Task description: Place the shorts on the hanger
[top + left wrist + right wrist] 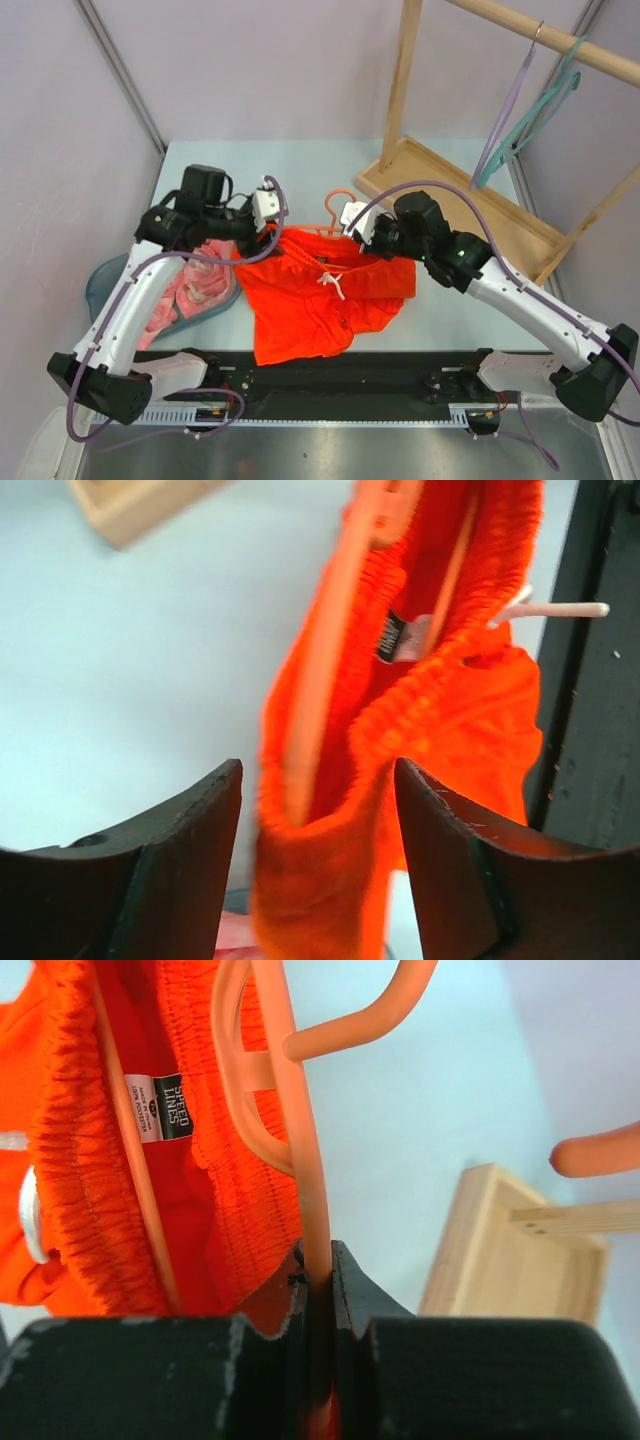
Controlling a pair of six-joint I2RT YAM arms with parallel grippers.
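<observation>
Shorts [312, 300]: the waistband corner hangs between the fingers of the left tool [318, 770], which are wide apart and pinch nothing. Right tool [318, 1260] is closed tight on one arm of the hanger [300, 1150], at the waistband's other end. Hanger's lower bar appears to run inside the elastic, hook toward the far edge. Shorts hang above the surface [250, 165], legs toward the near edge.

Judged step: threading the hanger into the waist. Next move calls for the left tool to close on the elastic and draw it over the hanger's free end while the right tool lets go.
</observation>
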